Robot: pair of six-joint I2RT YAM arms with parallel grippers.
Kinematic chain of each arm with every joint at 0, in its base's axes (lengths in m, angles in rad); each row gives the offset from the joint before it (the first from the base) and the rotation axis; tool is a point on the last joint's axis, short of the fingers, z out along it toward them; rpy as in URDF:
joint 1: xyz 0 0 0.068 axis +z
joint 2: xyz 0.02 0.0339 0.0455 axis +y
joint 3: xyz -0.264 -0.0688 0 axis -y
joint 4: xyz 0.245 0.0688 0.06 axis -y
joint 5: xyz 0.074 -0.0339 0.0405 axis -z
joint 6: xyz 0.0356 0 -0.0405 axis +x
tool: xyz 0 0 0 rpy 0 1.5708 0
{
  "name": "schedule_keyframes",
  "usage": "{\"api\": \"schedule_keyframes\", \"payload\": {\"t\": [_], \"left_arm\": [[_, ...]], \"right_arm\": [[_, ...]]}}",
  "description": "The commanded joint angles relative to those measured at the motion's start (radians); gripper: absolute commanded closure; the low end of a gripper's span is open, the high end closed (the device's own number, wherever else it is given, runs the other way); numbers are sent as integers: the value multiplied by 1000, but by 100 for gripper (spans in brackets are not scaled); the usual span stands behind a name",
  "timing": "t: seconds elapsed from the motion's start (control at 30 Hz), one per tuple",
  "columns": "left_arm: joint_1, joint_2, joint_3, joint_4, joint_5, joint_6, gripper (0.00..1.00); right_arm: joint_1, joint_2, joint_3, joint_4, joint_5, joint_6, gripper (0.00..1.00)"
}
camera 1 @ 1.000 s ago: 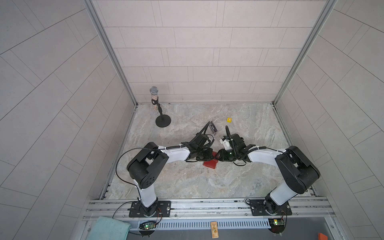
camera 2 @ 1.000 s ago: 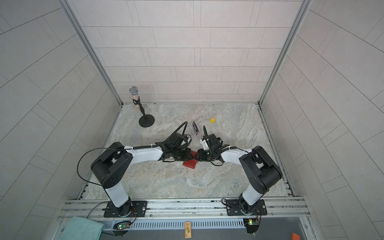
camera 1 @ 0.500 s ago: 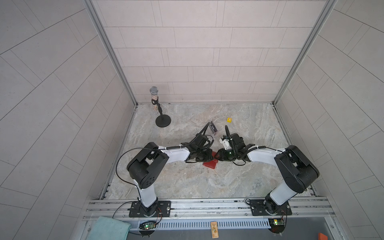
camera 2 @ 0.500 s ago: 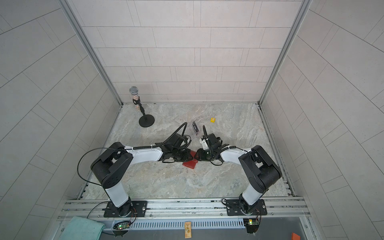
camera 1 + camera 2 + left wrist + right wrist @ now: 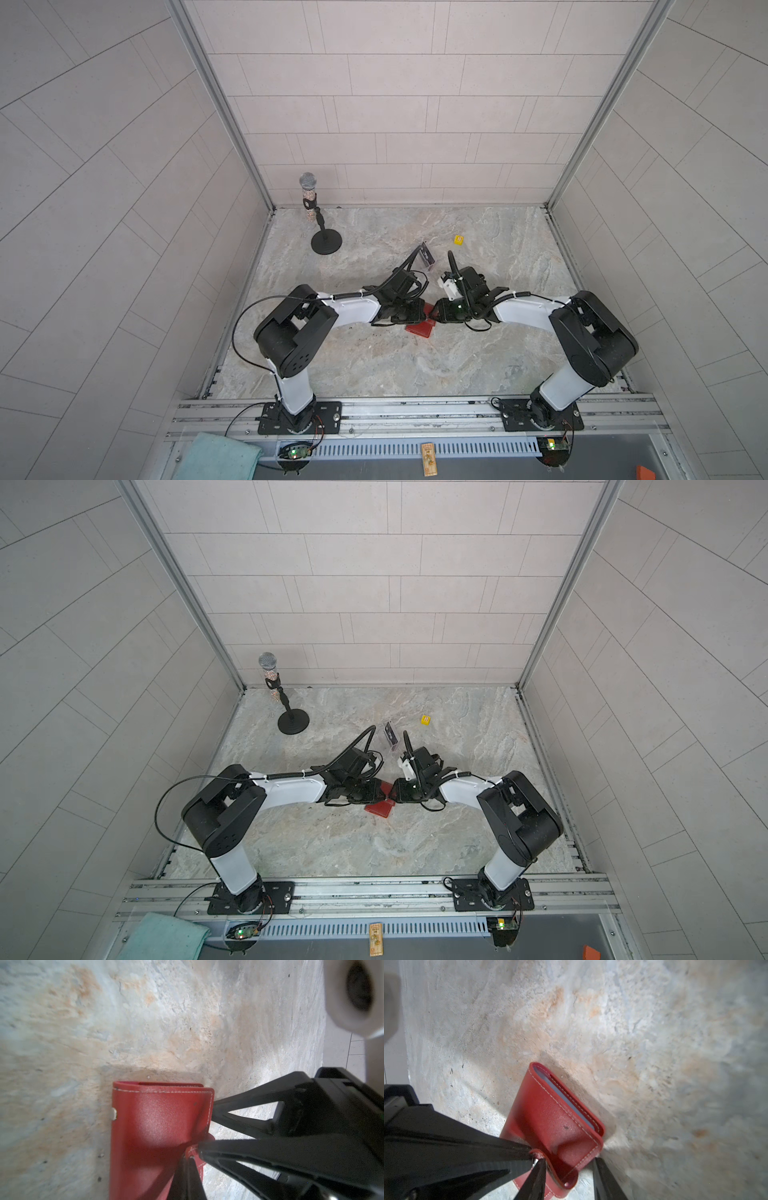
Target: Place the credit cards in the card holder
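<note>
The red card holder (image 5: 419, 329) (image 5: 379, 809) lies on the marble floor between both arms, its cover lifted at one end. My left gripper (image 5: 190, 1157) (image 5: 424, 316) is shut on the holder's snap tab (image 5: 192, 1150). My right gripper (image 5: 568, 1160) (image 5: 394, 798) faces it with jaws apart, straddling the same tab end of the cover (image 5: 571, 1147); one fingertip (image 5: 538, 1167) touches the tab, the other stands at the cover's corner. Pale sleeve edges (image 5: 562, 1097) show inside the holder. One black credit card (image 5: 428, 256) (image 5: 390, 734) stands in a clear acrylic stand behind the grippers.
A microphone on a round black base (image 5: 326, 242) (image 5: 293, 723) stands at the back left. A small yellow die (image 5: 458, 240) (image 5: 425, 720) lies behind the right arm. Tiled walls close in three sides; a metal rail (image 5: 415, 415) runs along the front.
</note>
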Motion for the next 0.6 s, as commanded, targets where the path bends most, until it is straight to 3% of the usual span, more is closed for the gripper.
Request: {"api": "schedule_keyframes", "payload": {"t": [0.0, 0.13, 0.43, 0.57], "left_arm": [[1, 18, 14, -59, -37, 20, 100], [1, 18, 17, -61, -38, 22, 100], [2, 21, 20, -62, -45, 22, 100], [2, 24, 22, -62, -44, 23, 100]], "right_arm": [[5, -61, 16, -46, 30, -26, 62], [5, -97, 11, -48, 28, -33, 66], [9, -35, 14, 28, -70, -3, 88], [14, -3, 14, 47, -79, 4, 90]]}}
